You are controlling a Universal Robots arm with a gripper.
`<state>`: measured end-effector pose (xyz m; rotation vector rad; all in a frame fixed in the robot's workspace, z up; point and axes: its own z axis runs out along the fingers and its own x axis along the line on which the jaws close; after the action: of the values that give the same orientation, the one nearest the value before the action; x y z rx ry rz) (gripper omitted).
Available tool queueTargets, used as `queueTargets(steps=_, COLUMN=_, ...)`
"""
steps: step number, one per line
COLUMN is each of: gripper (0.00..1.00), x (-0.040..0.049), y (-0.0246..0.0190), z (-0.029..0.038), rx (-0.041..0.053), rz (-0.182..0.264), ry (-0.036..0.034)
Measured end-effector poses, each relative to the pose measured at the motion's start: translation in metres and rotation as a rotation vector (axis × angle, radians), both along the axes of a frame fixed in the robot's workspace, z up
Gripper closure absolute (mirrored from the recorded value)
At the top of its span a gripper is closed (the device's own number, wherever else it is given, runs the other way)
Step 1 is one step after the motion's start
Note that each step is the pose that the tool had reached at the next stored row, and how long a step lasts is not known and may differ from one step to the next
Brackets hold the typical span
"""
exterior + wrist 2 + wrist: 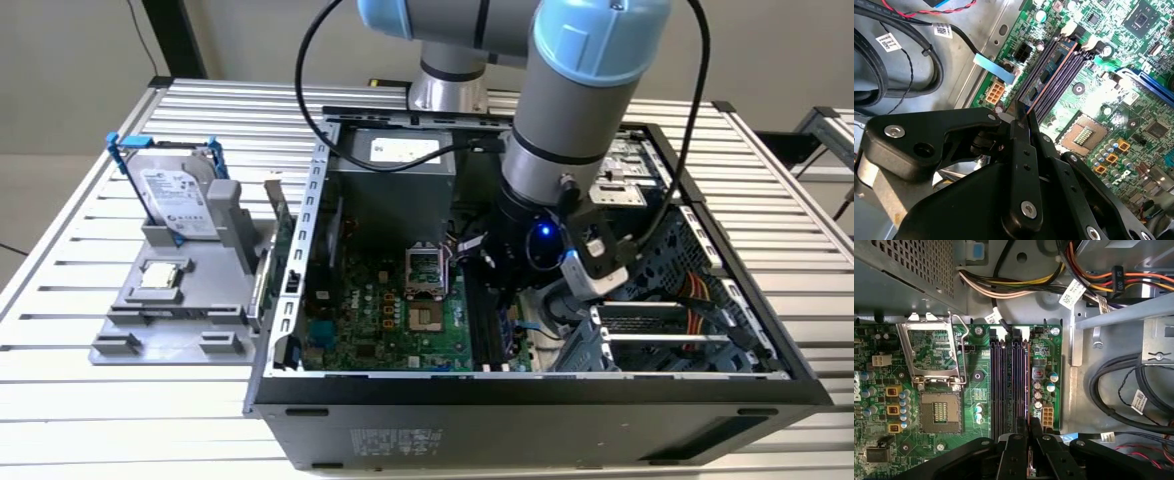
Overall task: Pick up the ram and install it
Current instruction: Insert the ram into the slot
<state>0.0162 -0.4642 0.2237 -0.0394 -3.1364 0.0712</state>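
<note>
Fingers (1024,112) pinched on ram (1050,75) in slot, per second wrist view; exterior view: hard drive (171,195) outside case.

Uneven light: bright room, dimmer inside the case in the exterior view. The motherboard (979,390) stayed sharp; the gripper (1024,117) (close to the lens) looked dark and soft.

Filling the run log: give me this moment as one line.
arm: inside open black computer case | tool: shut on thin blue-green ram stick | ram: over black motherboard slots | CPU socket: empty
</note>
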Motion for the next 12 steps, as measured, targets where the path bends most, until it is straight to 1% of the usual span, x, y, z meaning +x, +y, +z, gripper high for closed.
queueTargets(steps=12, gripper=1.0, x=-0.0001, y=0.0003, z=-0.0036, rx=-0.0003, rz=-0.001, ry=0.0001)
